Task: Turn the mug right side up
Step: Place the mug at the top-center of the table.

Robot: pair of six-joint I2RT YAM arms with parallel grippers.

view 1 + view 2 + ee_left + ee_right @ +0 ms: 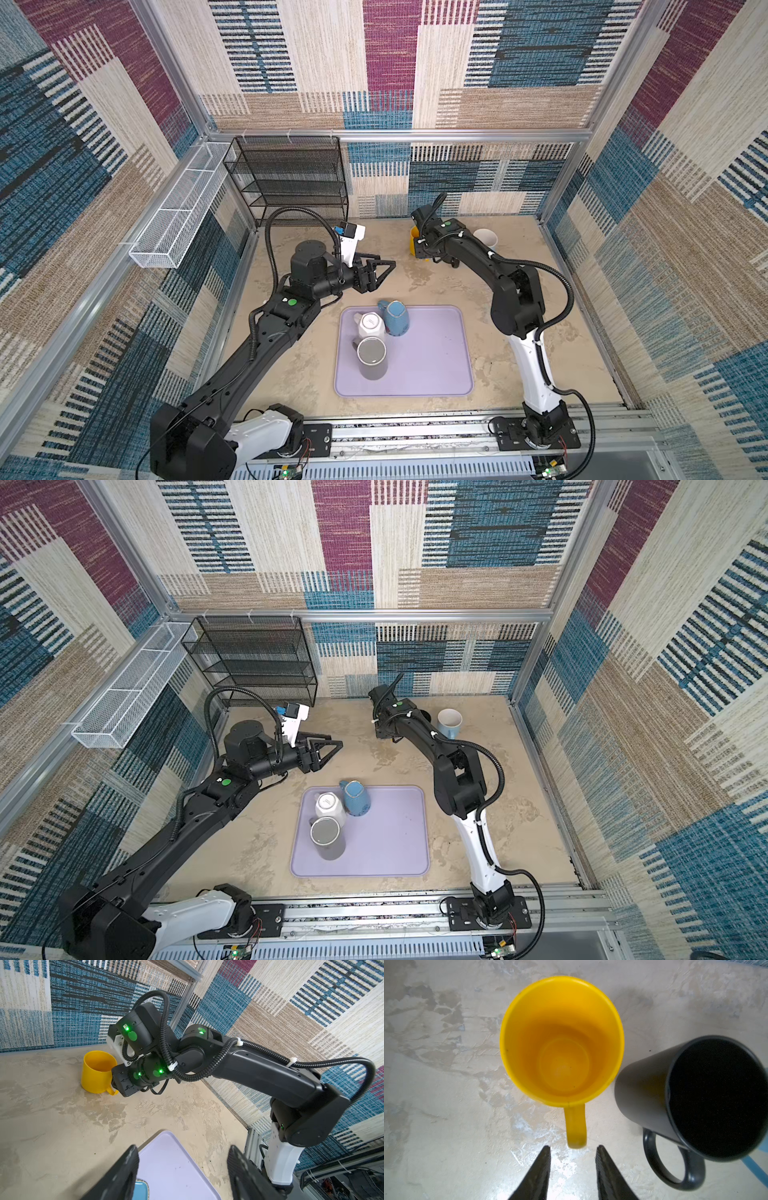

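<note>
Sandy table (415,286) holds the yellow mug (413,243) upright, just above the middle in a top view, and the right gripper (573,1147), jaws apart by its handle (576,1126), could bump it into the black mug (643,1088); the left gripper (182,1147) has its jaws apart too.

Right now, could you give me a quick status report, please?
Left gripper open, empty. Right gripper open, just clear of yellow mug; mug upright. Black mug close beside it.
</note>
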